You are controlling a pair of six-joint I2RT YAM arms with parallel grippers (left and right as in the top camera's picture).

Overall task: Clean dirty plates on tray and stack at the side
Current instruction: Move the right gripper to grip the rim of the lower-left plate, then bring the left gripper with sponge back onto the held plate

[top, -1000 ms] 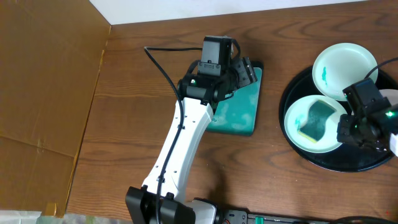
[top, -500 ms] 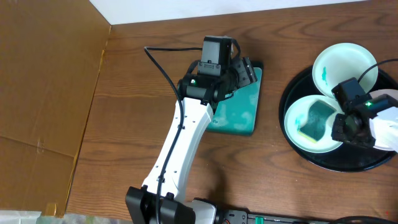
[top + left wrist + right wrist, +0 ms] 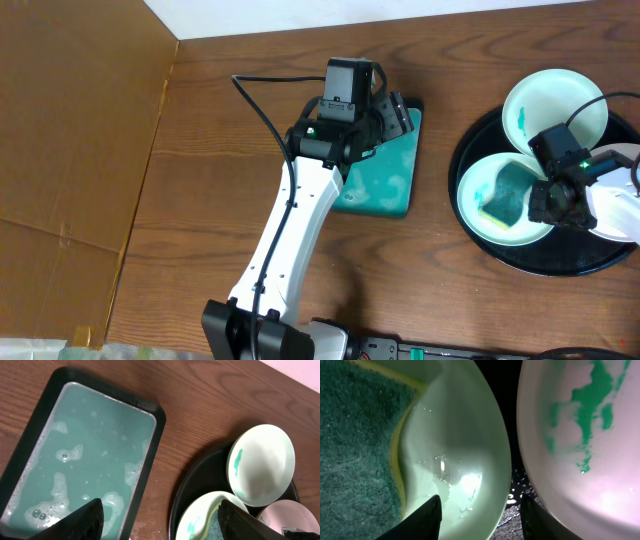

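Observation:
The round black tray [image 3: 478, 128] sits at the right with three plates. The far plate [image 3: 553, 112] has a teal smear. The near-left plate [image 3: 478, 200] holds a green and yellow sponge [image 3: 510, 192]. The third plate [image 3: 625, 160] is mostly hidden under my right arm. My right gripper [image 3: 548, 208] is open and low over the sponge plate's right rim. In the right wrist view its fingers [image 3: 420, 522] straddle that rim [image 3: 490, 460], with the smeared plate [image 3: 580, 435] to the right. My left gripper [image 3: 395, 112] is open and empty above the teal tray [image 3: 385, 185].
The rectangular teal tray [image 3: 95, 455] holds soapy water with foam. A brown cardboard panel [image 3: 70, 130] covers the table's left side. Bare wooden table [image 3: 440, 250] lies between the two trays.
My right gripper has moved left and a little farther back across the black tray, to the sponge plate's right rim. The left arm has not moved.

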